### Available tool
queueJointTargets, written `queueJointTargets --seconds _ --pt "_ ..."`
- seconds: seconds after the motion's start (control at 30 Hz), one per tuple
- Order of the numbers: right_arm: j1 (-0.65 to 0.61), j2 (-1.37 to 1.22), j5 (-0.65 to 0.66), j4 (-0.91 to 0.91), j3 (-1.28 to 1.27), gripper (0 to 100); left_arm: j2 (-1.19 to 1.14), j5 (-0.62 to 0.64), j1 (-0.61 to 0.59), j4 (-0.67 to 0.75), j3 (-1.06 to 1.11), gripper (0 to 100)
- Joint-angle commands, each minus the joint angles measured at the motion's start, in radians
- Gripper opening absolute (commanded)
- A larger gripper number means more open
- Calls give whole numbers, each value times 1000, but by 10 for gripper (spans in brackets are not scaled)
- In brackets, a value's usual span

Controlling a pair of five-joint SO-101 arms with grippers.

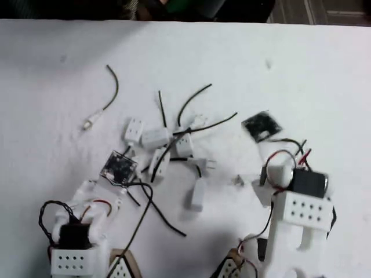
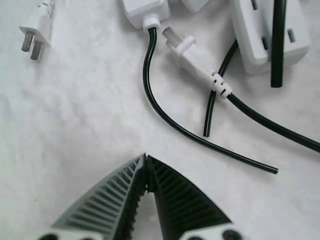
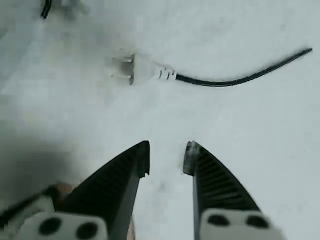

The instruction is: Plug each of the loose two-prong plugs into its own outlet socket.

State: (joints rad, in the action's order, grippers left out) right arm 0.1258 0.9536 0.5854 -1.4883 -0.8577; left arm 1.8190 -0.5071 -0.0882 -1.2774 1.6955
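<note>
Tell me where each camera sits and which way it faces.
High view: fixed above, looking down on the table; an arm at each near corner.
Left wrist view: on the left arm, looking past the shut left gripper at sockets.
Right wrist view: on the right arm, looking past the open right gripper at a plug.
Shared: high and left wrist both show the sockets.

It looks like a robotics lab bench: a table (image 1: 301, 52) draped in white cloth carries a white left arm (image 1: 74, 246) and right arm (image 1: 301, 211) with bare red and black wiring, scattered cut plug leads (image 1: 93, 120) and outlet sockets (image 1: 155, 138), and tiled floor (image 1: 324, 10) shows beyond.
</note>
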Motion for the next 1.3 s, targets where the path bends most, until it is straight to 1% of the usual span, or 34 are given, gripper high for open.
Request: queueJointTargets --seconds 0.0,0.07,0.1,0.17,0.23,0.3,0.37,0.57,0.8,0.93,1.03,1.27 --pt "-79 108 -146 128 -84 80 -7 -11 4 -9 -3 24" --pt "-105 162 -178 214 -175 21 -7 -11 4 -9 -3 24" --pt "-113 188 -203 240 -222 15 -7 -11 4 -9 -3 24" --pt "-127 225 -298 288 -301 49 -7 -11 4 -9 -3 24" --pt "-145 231 -439 305 -338 86 -7 -11 4 -9 -3 24" --pt "-153 203 -542 306 -330 132 -7 -11 4 -9 -3 24" --pt "-143 148 -600 306 -301 164 -7 -11 4 -9 -3 24" --pt "-134 -122 -750 306 -163 165 -7 -11 4 -9 -3 24" --pt "-133 -390 -864 312 -15 165 -7 -11 4 -9 -3 24" --pt "-133 -490 -913 343 6 165 -7 -11 4 -9 -3 24" --pt "-133 -553 -922 414 3 163 -7 -11 4 -9 -3 24" --pt "-131 -677 -928 504 3 163 -7 -11 4 -9 -3 24"
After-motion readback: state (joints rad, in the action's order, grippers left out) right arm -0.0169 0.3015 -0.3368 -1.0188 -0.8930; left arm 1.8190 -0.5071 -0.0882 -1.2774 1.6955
